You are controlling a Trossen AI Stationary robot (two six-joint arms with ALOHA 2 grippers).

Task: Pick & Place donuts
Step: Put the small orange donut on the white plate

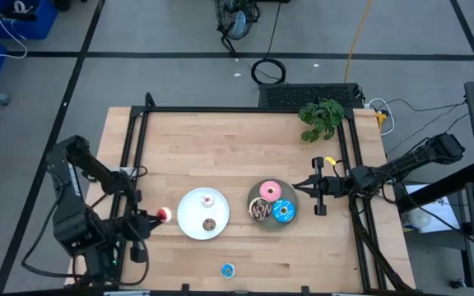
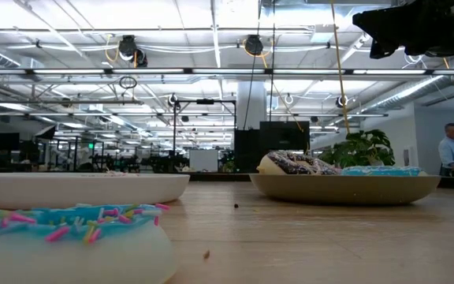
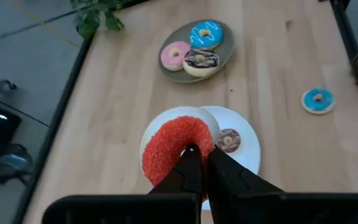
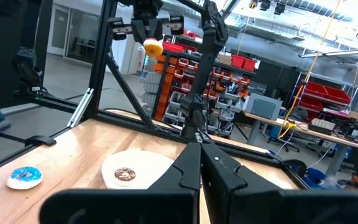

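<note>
My left gripper hangs over the table just left of the white plate, shut on the tiny red donut. A tiny white-pink donut and a tiny brown donut lie on that plate. On the grey plate lie the pink donut, the brown streaked donut and the blue streaked donut. A tiny blue donut lies flat on the wood near the table's near edge. My right gripper waits shut, just right of the grey plate. My left gripper pinches the red donut between its two fingers, on the ring's side nearest the gripper. One fingertip reaches to the edge of the hole. The donut is lifted clear of the table, as the right wrist view shows.
A black metal frame runs along the table's left, far and right sides. A small green plant stands at the far right corner. Bare wood lies between the plates and the far rail. A person stands far off in the room.
</note>
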